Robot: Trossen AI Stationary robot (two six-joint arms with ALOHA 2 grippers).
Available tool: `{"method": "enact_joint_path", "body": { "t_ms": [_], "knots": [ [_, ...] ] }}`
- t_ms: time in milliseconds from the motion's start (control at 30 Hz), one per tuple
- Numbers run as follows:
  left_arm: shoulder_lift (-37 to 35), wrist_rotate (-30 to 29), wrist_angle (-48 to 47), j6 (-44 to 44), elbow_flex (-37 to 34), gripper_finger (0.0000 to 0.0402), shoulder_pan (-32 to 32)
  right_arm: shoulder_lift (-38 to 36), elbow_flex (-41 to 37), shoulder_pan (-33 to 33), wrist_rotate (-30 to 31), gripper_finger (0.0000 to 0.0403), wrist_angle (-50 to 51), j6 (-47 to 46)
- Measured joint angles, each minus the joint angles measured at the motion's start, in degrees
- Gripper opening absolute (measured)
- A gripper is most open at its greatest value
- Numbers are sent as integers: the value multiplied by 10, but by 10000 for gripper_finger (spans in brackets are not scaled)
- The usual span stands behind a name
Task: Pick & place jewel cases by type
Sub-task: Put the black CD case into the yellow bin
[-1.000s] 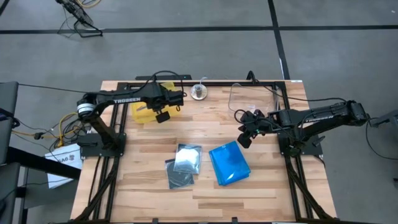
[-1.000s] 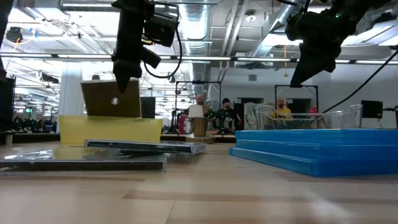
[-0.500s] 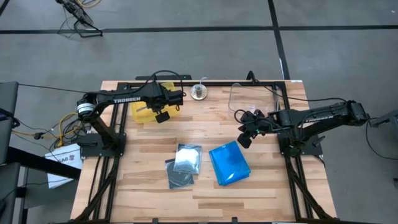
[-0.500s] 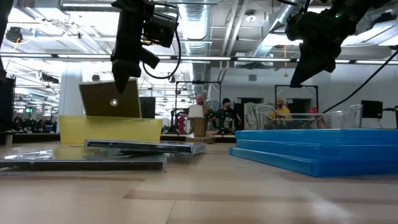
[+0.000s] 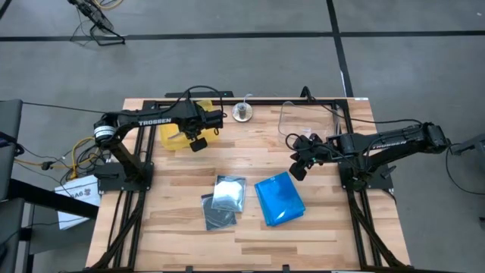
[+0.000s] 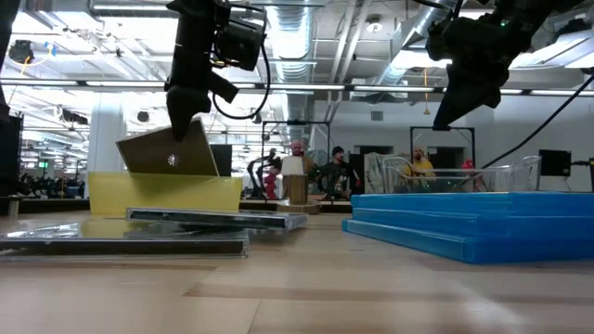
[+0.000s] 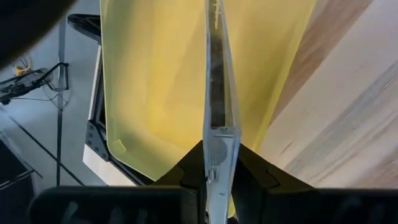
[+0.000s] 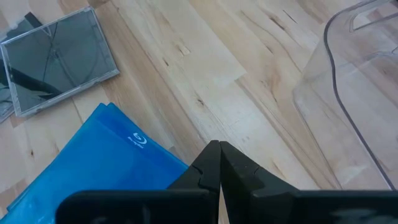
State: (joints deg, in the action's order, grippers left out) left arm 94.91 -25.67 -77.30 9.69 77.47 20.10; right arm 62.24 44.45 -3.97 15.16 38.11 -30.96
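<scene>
While the high view hides it, left fingers [image 7: 186,171] pinch a tilted grey jewel case [image 6: 169,153].

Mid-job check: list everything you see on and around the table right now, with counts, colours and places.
Held jewel case: one, smoky grey, tilted over the yellow tray, between the left fingers.
Grey jewel cases: a few, smoky grey-clear, overlapping at table centre; exact count unclear.
Blue jewel cases: a stack, bright blue, right of the grey ones.
Yellow tray: one, translucent yellow, rear left.
Clear bin: one, colourless, rear right.
Small round object: one, rear centre.
People: several, background room.
Left gripper: above tray.
Right gripper: shut, hovering between bin and blue stack.
</scene>
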Motion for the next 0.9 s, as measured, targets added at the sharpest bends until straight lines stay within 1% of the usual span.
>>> {"method": "enact_joint_path", "body": {
  "t_ms": [367,567,700,900],
  "knots": [
    [0,0,0,0,0,47,0,0,0,0,0,0,0,0],
    [0,33,0,1,0,50,10,0,0,0,0,0,0,0],
    [0,45,0,1,0,72,24,0,0,0,0,0,0,0],
    [0,48,0,1,0,127,38,0,0,0,0,0,0,0]
  ]
}}
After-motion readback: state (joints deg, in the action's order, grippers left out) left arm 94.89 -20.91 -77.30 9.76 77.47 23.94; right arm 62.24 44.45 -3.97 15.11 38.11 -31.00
